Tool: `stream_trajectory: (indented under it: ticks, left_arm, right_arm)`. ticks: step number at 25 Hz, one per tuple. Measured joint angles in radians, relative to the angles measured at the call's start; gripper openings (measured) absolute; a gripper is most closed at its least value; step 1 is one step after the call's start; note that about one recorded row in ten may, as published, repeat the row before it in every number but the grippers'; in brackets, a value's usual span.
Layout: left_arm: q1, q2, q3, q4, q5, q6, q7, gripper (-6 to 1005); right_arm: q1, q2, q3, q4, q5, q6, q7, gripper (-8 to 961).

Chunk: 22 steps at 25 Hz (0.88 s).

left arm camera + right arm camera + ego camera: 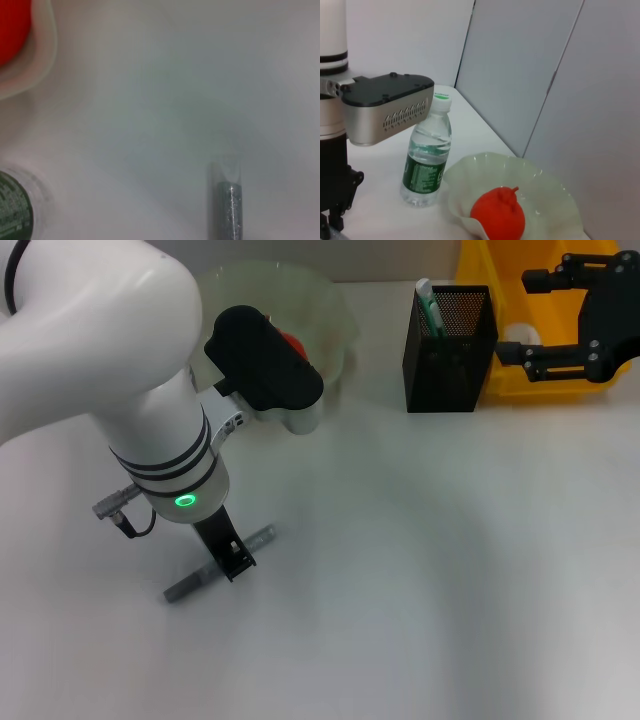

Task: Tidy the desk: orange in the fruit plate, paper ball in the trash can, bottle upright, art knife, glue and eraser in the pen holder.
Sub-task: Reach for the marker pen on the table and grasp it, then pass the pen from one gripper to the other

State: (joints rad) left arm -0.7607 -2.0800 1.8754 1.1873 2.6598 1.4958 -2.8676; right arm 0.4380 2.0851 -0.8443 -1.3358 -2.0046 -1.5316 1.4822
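My left gripper (236,556) reaches down to the desk (420,570) and is closing on the art knife (190,583), a slim grey stick lying flat; its end also shows in the left wrist view (225,205). The orange (498,215) sits in the pale-green fruit plate (555,192). Beside the plate the bottle (427,165) stands upright. At the back right, my right gripper (512,317) hangs open over the yellow trash can (480,265), with a small white wad, the paper ball (516,337), by its lower finger. The black pen holder (450,350) holds a green-and-white stick (430,306). The eraser is out of view.
My left arm's white forearm (90,350) and black wrist housing (262,358) hide most of the bottle and part of the plate in the head view. The pen holder stands close against the trash can.
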Motion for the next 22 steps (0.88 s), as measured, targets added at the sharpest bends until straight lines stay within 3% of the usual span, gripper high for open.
stream_trajectory:
  ticks: [5,13,17,19,21,22]
  left_arm:
    - [-0.001,0.000,0.003,0.000,0.000,0.000,0.000,193]
    - [0.015,0.000,-0.031,0.088,-0.001,0.059,0.024,150]
    - [0.052,0.004,-0.158,0.233,-0.049,0.135,0.111,147]
    - [0.052,0.004,-0.158,0.233,-0.049,0.135,0.111,145]
    - [0.081,0.007,-0.295,0.303,-0.170,0.157,0.228,144]
    - [0.081,0.007,-0.295,0.303,-0.170,0.157,0.228,144]
  right_arm:
    - [-0.003,0.000,0.002,-0.002,0.006,0.001,0.000,773]
    - [-0.007,0.000,0.009,-0.027,0.015,-0.003,0.042,771]
    - [-0.019,-0.002,0.009,-0.077,0.015,-0.008,0.134,765]
    - [-0.033,-0.002,0.009,-0.117,0.015,-0.009,0.201,760]
    - [-0.050,-0.004,0.010,-0.159,0.016,-0.011,0.269,756]
    - [-0.056,-0.004,0.010,-0.175,0.017,-0.012,0.299,754]
